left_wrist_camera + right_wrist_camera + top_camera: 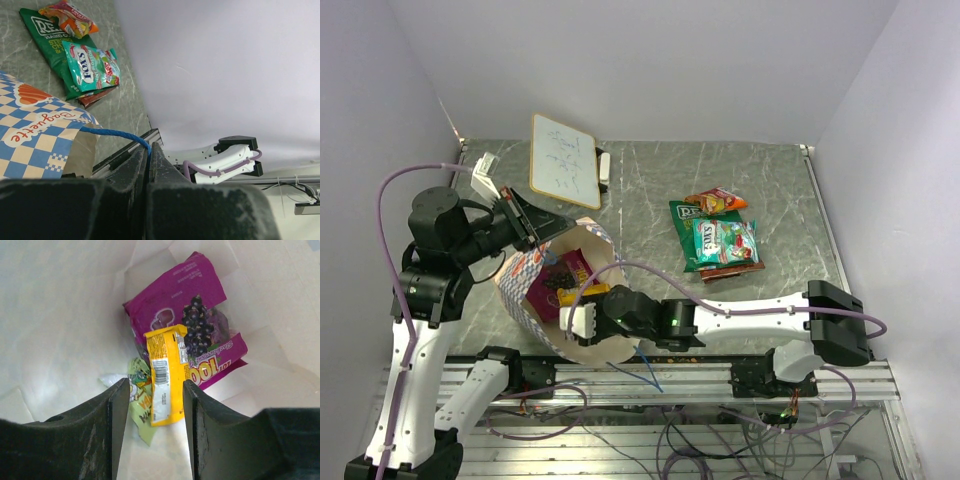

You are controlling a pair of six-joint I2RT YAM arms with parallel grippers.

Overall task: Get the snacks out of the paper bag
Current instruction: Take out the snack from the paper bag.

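The yellow packet point(167, 375) lies across the magenta packet point(185, 315) deep in the bag point(535, 268). The right hand point(154, 390) is inside, jaws apart either side of the yellow packet. Best to drop squarely and pinch that one alone. The left hand point(148, 150) is clamped, seemingly on the blue cord point(115, 133). Other packets point(720, 240) lie on the grey table point(650, 190), with white walls around.
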